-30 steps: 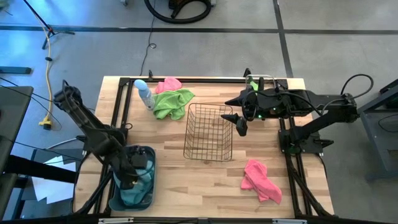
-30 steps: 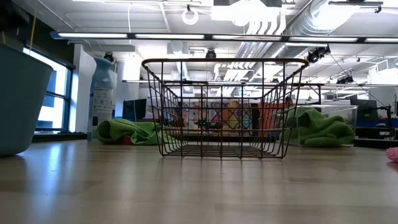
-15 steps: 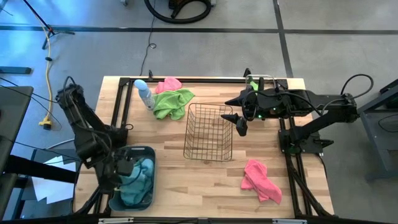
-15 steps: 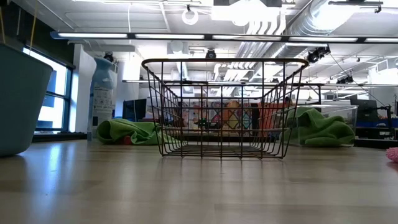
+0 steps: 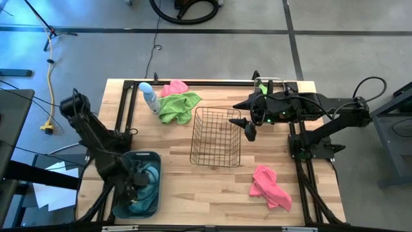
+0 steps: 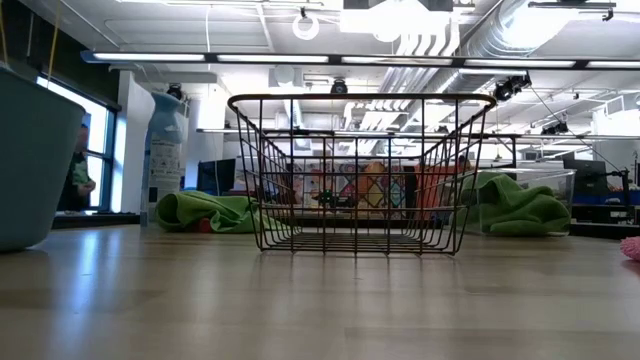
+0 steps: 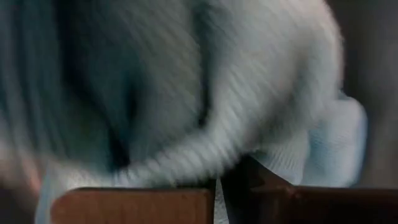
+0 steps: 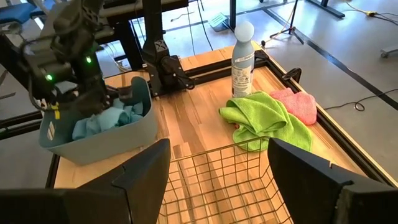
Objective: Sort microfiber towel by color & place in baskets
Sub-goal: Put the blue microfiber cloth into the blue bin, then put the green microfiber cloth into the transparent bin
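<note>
Left end effector clenched on blue towel inside grey-blue tub, right end effector released beside wire basket

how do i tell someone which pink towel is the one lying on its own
Start at the wire mesh basket in the middle of the wooden table. Go toward the near edge on the right arm's side: the lone pink towel lies there on bare wood. The other pink towel touches a green towel by the spray bottle.

A wooden table carries the wire basket at its middle; around the basket lie a grey-blue tub, green towel, spray bottle and pink towel.
</note>
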Controlling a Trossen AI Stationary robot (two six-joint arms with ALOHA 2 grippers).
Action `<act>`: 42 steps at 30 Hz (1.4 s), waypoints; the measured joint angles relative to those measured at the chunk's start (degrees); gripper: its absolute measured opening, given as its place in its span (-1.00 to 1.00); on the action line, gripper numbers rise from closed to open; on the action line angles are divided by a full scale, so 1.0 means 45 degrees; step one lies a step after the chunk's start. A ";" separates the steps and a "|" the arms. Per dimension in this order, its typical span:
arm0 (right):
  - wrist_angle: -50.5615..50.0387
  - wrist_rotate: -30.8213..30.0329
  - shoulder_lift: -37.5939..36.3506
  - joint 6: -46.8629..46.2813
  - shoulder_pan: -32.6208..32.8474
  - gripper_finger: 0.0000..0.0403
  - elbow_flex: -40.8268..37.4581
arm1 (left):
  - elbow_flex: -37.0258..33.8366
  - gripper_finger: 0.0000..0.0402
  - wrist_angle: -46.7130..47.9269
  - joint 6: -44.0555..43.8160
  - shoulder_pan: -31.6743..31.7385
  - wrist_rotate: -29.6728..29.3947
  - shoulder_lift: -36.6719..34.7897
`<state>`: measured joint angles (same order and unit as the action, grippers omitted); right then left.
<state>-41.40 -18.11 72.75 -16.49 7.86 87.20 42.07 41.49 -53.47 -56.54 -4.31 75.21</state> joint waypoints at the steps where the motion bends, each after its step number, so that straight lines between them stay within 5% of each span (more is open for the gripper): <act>1: -0.0003 0.0005 0.0000 0.0000 0.0000 0.33 0.0000 | -0.0176 -0.99 -0.0380 -0.0005 0.0195 -0.0050 0.0164; 14: 0.0002 0.0005 0.0000 0.0000 0.0000 0.33 0.0005 | -0.0147 -0.95 -0.0901 0.0355 0.1706 0.0673 0.0218; 32: 0.0007 0.0005 0.0000 0.0000 0.0000 0.33 0.0005 | 0.2239 -0.06 0.2030 -0.1206 0.1740 0.0511 -0.4543; 35: 0.0007 0.0005 0.0000 0.0000 0.0000 0.33 0.0005 | 0.2589 -0.03 0.1353 -0.0789 0.1735 -0.1119 -0.5210; 42: 0.0011 0.0001 0.0000 -0.0138 0.0000 0.33 0.0005 | 0.2661 -0.04 0.0878 0.0698 0.2313 -0.8655 -0.6381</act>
<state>-41.35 -18.10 72.75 -17.11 7.86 87.22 54.05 45.44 -50.33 -46.13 -43.26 46.50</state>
